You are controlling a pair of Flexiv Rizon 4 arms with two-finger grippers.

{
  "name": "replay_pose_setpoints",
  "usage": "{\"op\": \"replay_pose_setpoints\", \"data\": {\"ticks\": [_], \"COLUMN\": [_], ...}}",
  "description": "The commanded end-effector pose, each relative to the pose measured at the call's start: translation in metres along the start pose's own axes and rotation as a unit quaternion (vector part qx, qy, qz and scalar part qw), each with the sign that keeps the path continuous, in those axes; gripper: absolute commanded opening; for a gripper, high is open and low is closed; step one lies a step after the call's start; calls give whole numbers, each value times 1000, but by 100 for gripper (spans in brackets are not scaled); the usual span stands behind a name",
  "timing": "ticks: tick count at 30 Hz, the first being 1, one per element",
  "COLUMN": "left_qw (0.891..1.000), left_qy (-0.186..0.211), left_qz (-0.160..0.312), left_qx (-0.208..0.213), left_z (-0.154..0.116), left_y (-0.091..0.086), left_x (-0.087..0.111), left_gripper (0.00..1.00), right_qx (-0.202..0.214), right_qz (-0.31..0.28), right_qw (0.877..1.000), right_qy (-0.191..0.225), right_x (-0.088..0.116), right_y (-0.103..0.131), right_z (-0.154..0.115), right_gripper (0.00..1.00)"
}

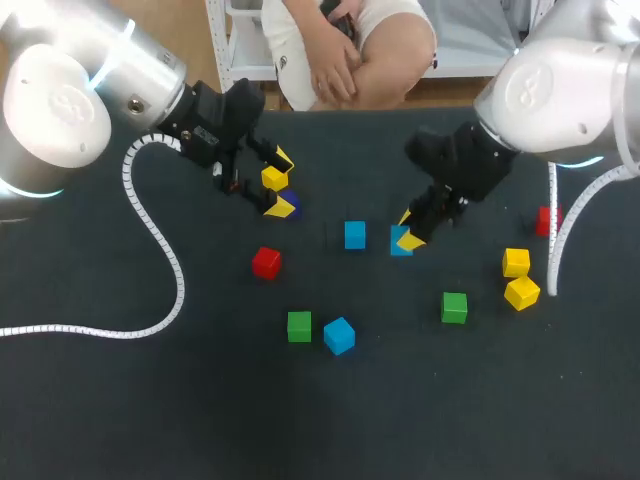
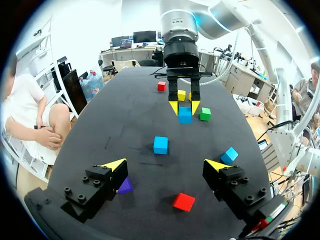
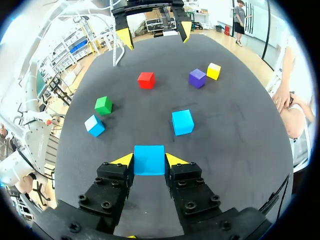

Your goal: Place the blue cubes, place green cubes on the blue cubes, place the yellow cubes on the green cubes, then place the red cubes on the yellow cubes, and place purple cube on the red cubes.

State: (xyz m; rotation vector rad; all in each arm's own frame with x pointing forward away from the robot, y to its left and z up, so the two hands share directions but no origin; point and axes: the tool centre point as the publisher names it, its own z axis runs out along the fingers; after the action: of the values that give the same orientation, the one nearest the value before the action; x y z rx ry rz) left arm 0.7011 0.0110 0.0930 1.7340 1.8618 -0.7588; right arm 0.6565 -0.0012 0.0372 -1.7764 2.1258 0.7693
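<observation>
Right gripper (image 3: pixel 149 163): fingers clamped on either side of a blue cube (image 3: pixel 149 157). Left gripper (image 2: pixel 166 165): spread wide, holding nothing; purple cube (image 2: pixel 125 186) just beside one finger.

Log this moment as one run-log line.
right tool: shut on blue cube | left tool: open, near purple cube | stacking: not started

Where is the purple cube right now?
In the head view the purple cube sits left of the middle, right beside a yellow cube, close to my open left end effector. A red cube lies just in front.
</observation>
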Motion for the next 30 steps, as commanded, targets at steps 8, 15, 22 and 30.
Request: {"op": "replay_pose_setpoints", "data": {"ticks": [8,15,22,30], "left_qw": [1000,1000,1000,1000], "left_qy": [0,0,0,0], "left_qz": [0,0,0,0], "left_qx": [0,0,0,0], "left_z": [0,0,0,0], "left_y": [0,0,0,0], "left_x": [0,0,0,0], "left_gripper": [100,100,100,100], "right_qx": [-12,-31,-31,-31], "right_qz": [-34,-42,-42,-42], "right_qw": [999,998,998,998], "right_qy": [-16,-35,-35,-35], "right_x": [5,4,4,4], "right_y": [4,6,6,6], "right_z": [-4,-7,-7,-7], "right_gripper": [0,0,0,0]}}
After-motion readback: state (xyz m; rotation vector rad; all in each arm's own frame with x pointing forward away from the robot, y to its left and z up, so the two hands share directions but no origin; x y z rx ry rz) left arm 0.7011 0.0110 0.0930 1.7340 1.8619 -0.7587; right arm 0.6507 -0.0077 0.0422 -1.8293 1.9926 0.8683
